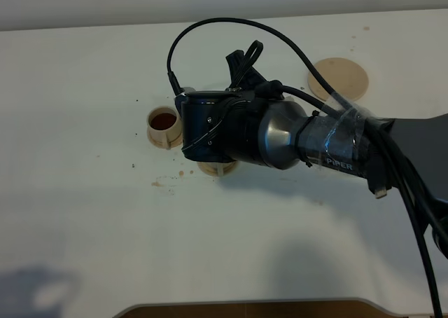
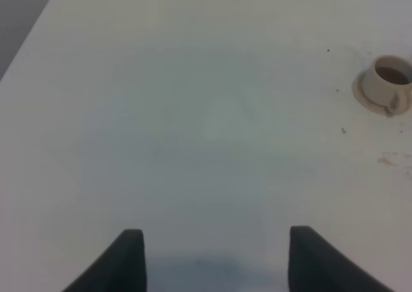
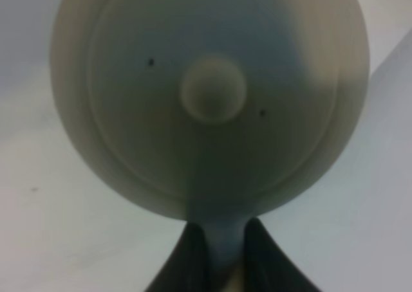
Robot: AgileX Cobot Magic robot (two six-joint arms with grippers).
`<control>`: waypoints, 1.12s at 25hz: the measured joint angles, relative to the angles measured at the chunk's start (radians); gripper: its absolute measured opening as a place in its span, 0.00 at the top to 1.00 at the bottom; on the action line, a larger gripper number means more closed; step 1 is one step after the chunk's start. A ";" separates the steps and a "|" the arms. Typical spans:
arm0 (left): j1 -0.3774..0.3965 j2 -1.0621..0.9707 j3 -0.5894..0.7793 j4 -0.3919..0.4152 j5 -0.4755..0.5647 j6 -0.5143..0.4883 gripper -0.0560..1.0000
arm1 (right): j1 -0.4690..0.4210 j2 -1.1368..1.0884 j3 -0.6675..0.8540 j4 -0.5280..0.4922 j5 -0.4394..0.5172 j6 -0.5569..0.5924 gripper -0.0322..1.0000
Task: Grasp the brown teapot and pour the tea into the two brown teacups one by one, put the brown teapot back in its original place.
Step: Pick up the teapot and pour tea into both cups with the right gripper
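The brown teapot (image 3: pixel 212 92) fills the right wrist view, lid knob toward the camera, and my right gripper (image 3: pixel 222 266) is shut on its loop handle. In the exterior high view the right arm (image 1: pixel 280 132) reaches across the middle and hides the teapot. One brown teacup (image 1: pixel 164 125) on its saucer stands just left of the arm, with dark tea (image 1: pixel 164 120) in it. Only a pale rim of the second teacup (image 1: pixel 217 168) shows under the arm. The original place, a flat tan saucer (image 1: pixel 339 78), lies bare at the back right. My left gripper (image 2: pixel 215 260) is open over bare table, far from that teacup (image 2: pixel 386 83).
Small brown tea spots (image 1: pixel 157 183) mark the white table in front of the cups, also seen as a stain (image 2: pixel 386 160) in the left wrist view. The table's front edge (image 1: pixel 245 307) runs along the bottom of the exterior high view.
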 joint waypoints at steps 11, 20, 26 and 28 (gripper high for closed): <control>0.000 0.000 0.000 0.000 0.000 0.000 0.48 | 0.010 0.000 0.000 -0.048 -0.018 -0.035 0.85; 0.000 0.000 0.000 0.000 0.000 0.000 0.48 | 0.010 0.000 0.000 -0.082 -0.028 -0.071 0.85; 0.000 0.000 0.000 0.000 0.000 0.000 0.48 | 0.010 0.000 0.000 -0.103 -0.031 -0.093 0.85; 0.000 0.000 0.000 0.000 0.000 0.000 0.48 | 0.010 0.000 0.000 -0.103 -0.031 -0.101 0.85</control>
